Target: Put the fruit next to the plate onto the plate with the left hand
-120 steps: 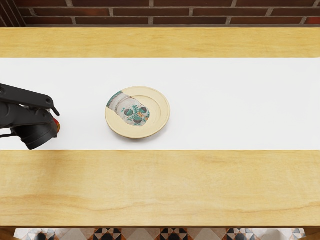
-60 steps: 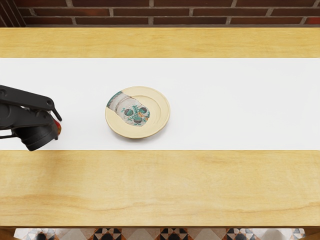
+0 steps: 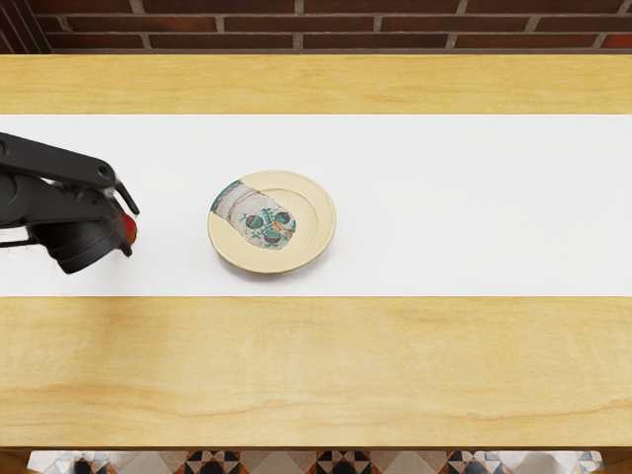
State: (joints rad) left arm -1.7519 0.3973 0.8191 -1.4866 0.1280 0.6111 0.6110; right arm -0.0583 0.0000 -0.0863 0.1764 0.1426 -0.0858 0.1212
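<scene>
Head view: left hand closed on red fruit, left of the plate

Head view looks down at a slant on a wooden table [image 3: 316, 365] with a wide white runner [image 3: 474, 197] across its middle. Left arm [image 3: 30, 193] is black, comes in from the left edge and lies over the runner. Left hand [image 3: 84, 232] is at the end of it, well to the left of the plate [image 3: 318, 212]. Fingers [image 3: 123, 193] are curled in, a narrow grip wrapped on the fruit [image 3: 129, 227].

Fruit is red. Only a small sliver shows at the hand's right edge; the rest is hidden by palm and fingers. Kind of fruit: cannot tell. Lifted or touching the runner: cannot tell from this angle. The visible sliver is on the side of the hand facing the plate, apart from the plate's rim, with bare runner between. Fruit is not yet on the plate.

Plate is round, cream-coloured, with a raised rim. It lies flat on the runner, left of picture centre. Its well carries a painted patch [image 3: 259, 219], grey-white with teal-green motifs, set toward the left and reaching the rim at upper left.

Brick wall [image 3: 316, 25] runs along the top, behind the table's far edge. Patterned floor tiles [image 3: 336, 462] show in a thin strip below the near edge.
</scene>
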